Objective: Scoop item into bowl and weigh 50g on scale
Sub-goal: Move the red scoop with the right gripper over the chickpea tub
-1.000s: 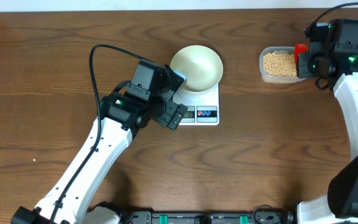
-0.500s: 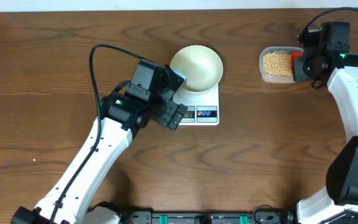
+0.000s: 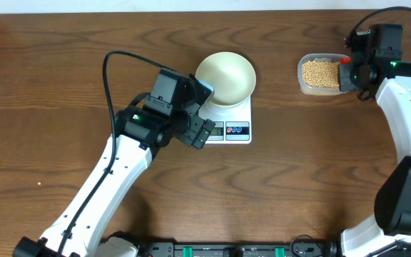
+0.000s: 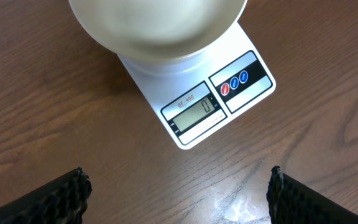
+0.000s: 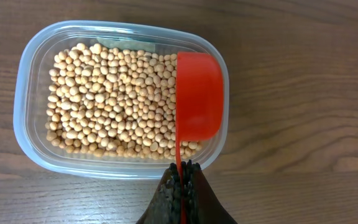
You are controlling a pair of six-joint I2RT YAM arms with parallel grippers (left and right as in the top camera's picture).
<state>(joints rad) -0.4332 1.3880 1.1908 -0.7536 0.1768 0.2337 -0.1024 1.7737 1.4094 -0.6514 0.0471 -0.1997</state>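
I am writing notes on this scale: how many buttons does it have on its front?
3. All are on the front of the scale, beside the display: the red button nearer it, the two blue buttons just beyond. None seems hidden.

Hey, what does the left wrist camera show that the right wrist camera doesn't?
Only left wrist: the cream bowl sitting on the white scale, its display reading zero. Only right wrist: the right gripper shut on the handle of a red scoop, over the clear tub of beans. Both: the brown wooden table.
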